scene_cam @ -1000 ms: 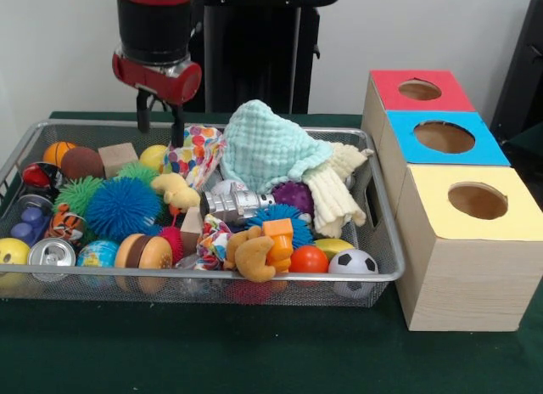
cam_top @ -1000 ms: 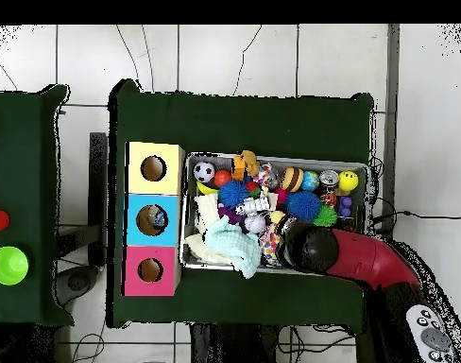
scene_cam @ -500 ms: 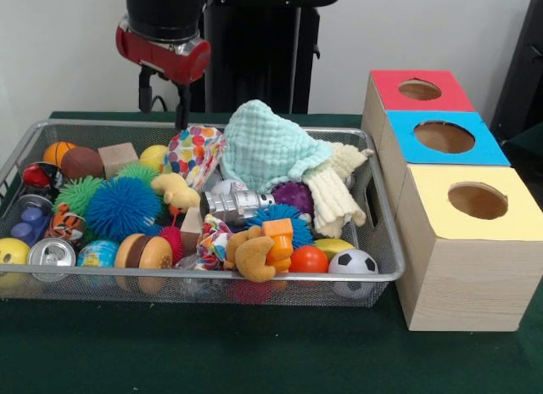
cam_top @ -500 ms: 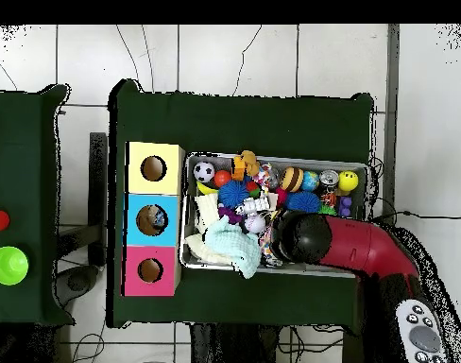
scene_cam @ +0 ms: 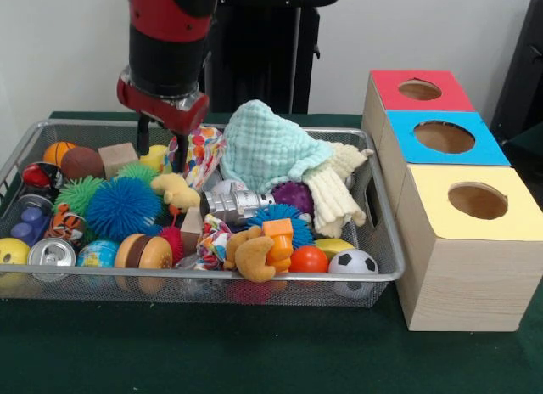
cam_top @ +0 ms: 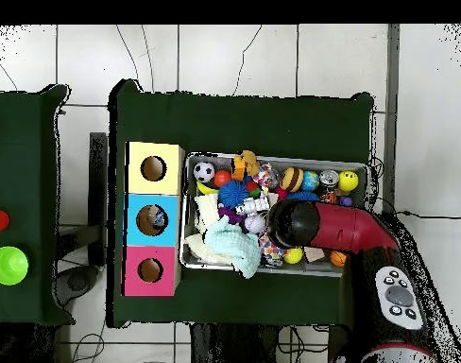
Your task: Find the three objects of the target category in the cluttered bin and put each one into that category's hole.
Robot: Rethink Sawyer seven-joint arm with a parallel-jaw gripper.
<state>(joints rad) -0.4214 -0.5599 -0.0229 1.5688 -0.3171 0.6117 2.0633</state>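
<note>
Moved: my arm has dropped from above the rim into the back of the bin (scene_cam: pixel 254 276); the overhead view shows my wrist swung inward over the toys.
Jaws: released, two dark fingers spread with nothing between them, tips down beside a yellow ball (scene_cam: pixel 155 157) and a spotted cloth (scene_cam: pixel 197 148).
Targets: I cannot pick out any clear plastic lump with certainty. My best guess is a pale glossy patch (scene_cam: pixel 188 261) against the front mesh wall, between the burger toy (scene_cam: pixel 142 251) and a printed scrap.
Bearing: in the front view, that patch lies toward the camera from my jaws and a little to the picture's right, half buried, so I cannot tell its long axis.
Hole: round, cut in the blue top (scene_cam: pixel 444 137) of the middle wooden box, well apart from my jaws at the picture's right, past the bin's end wall.
Textures: spiky rubber balls, a knitted mint cloth (scene_cam: pixel 267 148), a ribbed silver can (scene_cam: pixel 236 205), smooth hard balls. Crinkled film should crush and slide easily, so I judge it needs a gentle squeeze.
</note>
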